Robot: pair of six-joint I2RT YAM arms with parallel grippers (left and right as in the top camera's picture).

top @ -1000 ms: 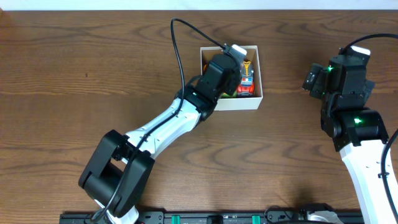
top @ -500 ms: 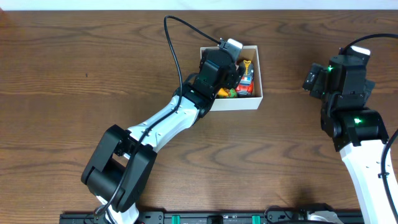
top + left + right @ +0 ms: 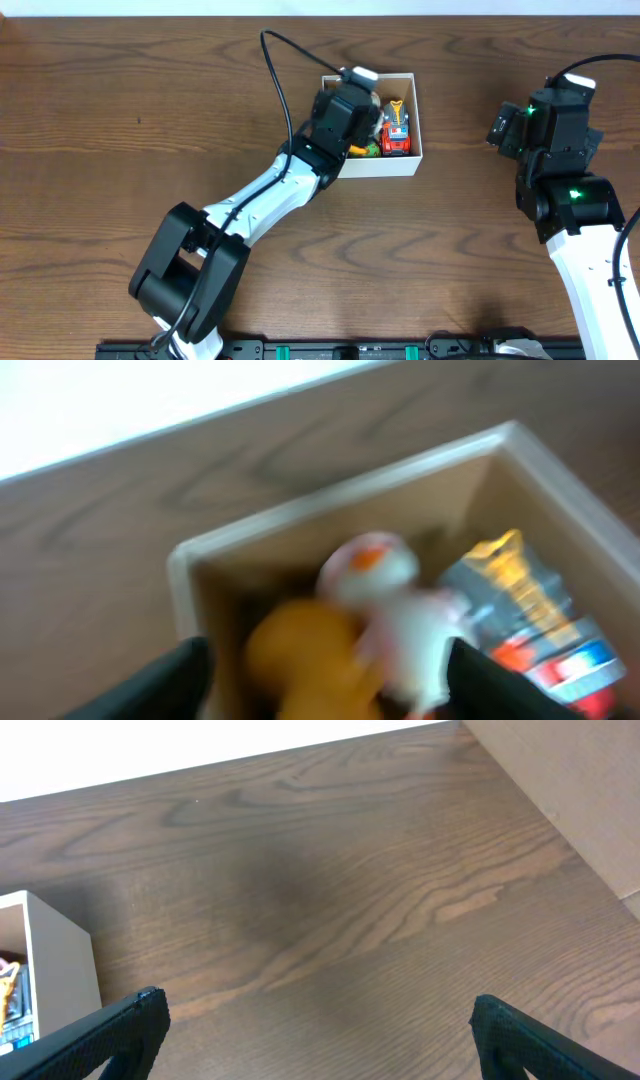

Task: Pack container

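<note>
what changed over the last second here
The left gripper slid from over the middle of the small white-walled cardboard box toward its far left corner, uncovering the red and yellow toy truck inside. Its fingers have opened and hold nothing. The box, the truck and the right gripper stayed put.

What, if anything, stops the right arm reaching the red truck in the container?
Probably nothing, so yes: the red truck lies uncovered in the container's right half; the left arm hangs over the left half only.
</note>
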